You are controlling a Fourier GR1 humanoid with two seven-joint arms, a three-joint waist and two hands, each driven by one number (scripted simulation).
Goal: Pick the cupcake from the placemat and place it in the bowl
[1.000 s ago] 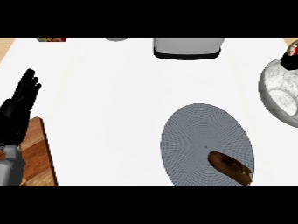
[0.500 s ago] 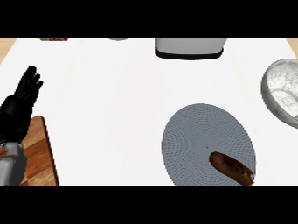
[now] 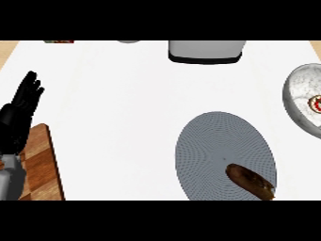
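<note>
I see the red-and-white frosted cupcake point(image 3: 320, 104) lying inside the grey marbled bowl point(image 3: 298, 92), right of the grey round placemat point(image 3: 218, 146), where a brown oblong pastry point(image 3: 250, 180) lies; my left hand point(image 3: 13, 120) rests open, fingers straight

The cupcake point(image 3: 320, 104) sits inside the marbled bowl point(image 3: 303, 89) at the right edge of the white tabletop point(image 3: 121, 103). On the round grey placemat point(image 3: 222, 150) lies a brown pastry point(image 3: 250, 181). The left robot hand point(image 3: 18, 110) rests open at the left, fingers up, above a wooden board point(image 3: 41, 164).
</note>
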